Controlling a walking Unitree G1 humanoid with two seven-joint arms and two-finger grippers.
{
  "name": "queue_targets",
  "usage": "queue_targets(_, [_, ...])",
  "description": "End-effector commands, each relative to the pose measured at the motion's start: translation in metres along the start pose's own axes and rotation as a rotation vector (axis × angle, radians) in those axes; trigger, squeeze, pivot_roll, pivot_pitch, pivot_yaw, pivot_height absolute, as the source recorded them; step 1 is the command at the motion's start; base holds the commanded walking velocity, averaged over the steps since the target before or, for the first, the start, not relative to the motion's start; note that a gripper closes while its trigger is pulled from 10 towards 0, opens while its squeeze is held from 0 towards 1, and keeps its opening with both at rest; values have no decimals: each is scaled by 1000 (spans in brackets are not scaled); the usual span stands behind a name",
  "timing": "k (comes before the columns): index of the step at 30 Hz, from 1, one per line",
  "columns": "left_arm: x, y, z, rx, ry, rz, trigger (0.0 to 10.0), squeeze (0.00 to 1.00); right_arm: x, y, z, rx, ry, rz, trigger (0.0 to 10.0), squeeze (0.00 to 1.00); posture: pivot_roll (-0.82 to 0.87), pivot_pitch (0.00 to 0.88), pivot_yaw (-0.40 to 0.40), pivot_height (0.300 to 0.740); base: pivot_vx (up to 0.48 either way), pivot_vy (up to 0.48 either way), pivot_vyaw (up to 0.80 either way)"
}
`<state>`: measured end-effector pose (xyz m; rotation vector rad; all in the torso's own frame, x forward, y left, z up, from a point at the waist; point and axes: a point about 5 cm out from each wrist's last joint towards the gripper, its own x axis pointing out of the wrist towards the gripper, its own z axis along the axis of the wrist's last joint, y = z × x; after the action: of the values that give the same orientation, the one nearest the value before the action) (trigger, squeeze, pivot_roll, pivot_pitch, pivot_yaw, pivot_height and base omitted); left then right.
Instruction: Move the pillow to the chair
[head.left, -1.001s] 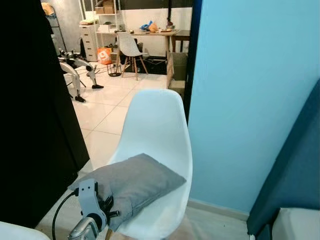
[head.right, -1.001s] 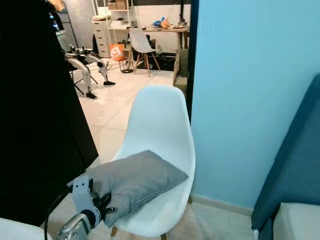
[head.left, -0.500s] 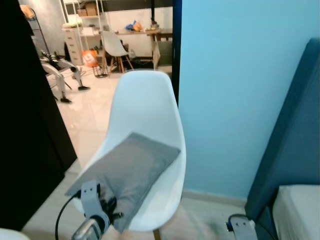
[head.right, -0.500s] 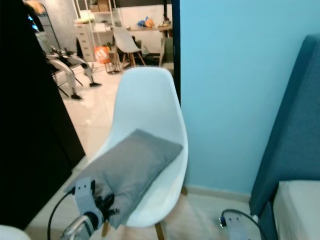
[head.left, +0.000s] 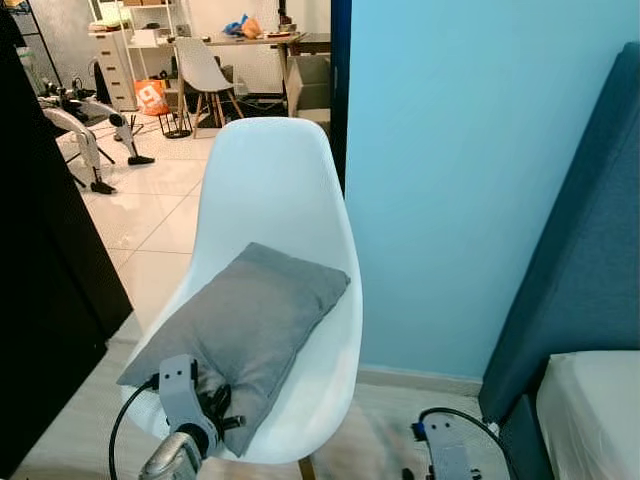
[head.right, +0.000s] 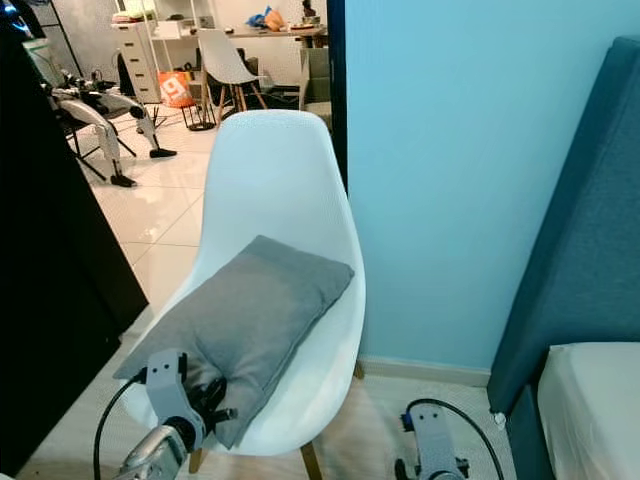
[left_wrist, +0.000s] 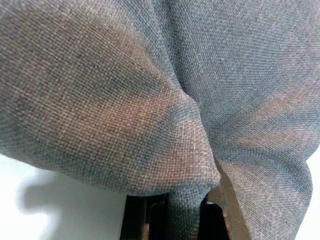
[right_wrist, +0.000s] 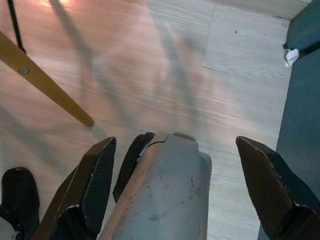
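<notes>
Soft grey woven pillow (head.left: 245, 330): lying slantwise across the seat of the white moulded plastic chair (head.left: 275, 190), near corner overhanging the front edge.
Left gripper (left_wrist: 170, 212): pinching that near corner, steadying before letting go.
Right gripper (right_wrist: 175, 195): hanging idle above the pale wooden floor (right_wrist: 165, 65), fingers spread apart.

A white chair (head.left: 285, 190) stands on a pale wood floor (right_wrist: 165, 75), close to a blue wall (head.left: 450, 160). A grey pillow (head.left: 245, 325) lies flat on the chair's seat. One corner of the pillow hangs a little over the front edge of the seat.
</notes>
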<state>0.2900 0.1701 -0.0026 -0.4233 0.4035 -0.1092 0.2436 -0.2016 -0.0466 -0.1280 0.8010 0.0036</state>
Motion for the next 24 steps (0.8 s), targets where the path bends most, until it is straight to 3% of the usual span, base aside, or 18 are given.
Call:
queue_targets(1, [-2,-4,-13,-24,59,-19,10000,1000,0,1,-1,0,-3,2,10000,0,-118,64,-1,480,0,0,0])
queue_targets(4, [-2,-3,-12,-15,61,-7,10000,1000,-1,1,-3,-2,4,7,10000,0,-118,66,0,480,0,0,0])
queue_targets(5, [-1,1,-8,32,66,31,10000,1000,-1,1,-5,1,8,15,10000,0,-118,67,0,480,0,0,0])
queue_targets(7, [-1,2,-7,44,67,40,10000,1000,-1,0,-5,2,9,17,10000,0,-118,67,0,480,0,0,0])
queue_targets(13, [7,9,28,292,16,122,10000,1000,-1,1,-6,-2,12,28,10000,0,-116,67,0,480,0,0,0])
queue_targets(17, [11,17,59,517,3,187,10000,1000,-1,1,-5,-15,14,33,10000,0,-109,65,-2,480,0,0,0])
queue_targets(20, [12,18,65,576,9,199,10000,1000,-1,1,-5,-19,14,33,10000,0,-107,63,-2,480,0,0,0])
queue_targets(21, [13,19,72,652,24,197,10000,1000,-1,1,-6,-21,16,35,10000,0,-106,61,-2,480,0,0,0])
queue_targets(23, [13,19,72,652,24,197,10000,1000,-1,1,-6,-21,16,35,10000,0,-106,61,-2,480,0,0,0])
queue_targets(24, [15,17,80,754,64,158,10000,1000,-1,1,-6,-21,17,37,10000,0,-101,59,-4,480,0,0,0])
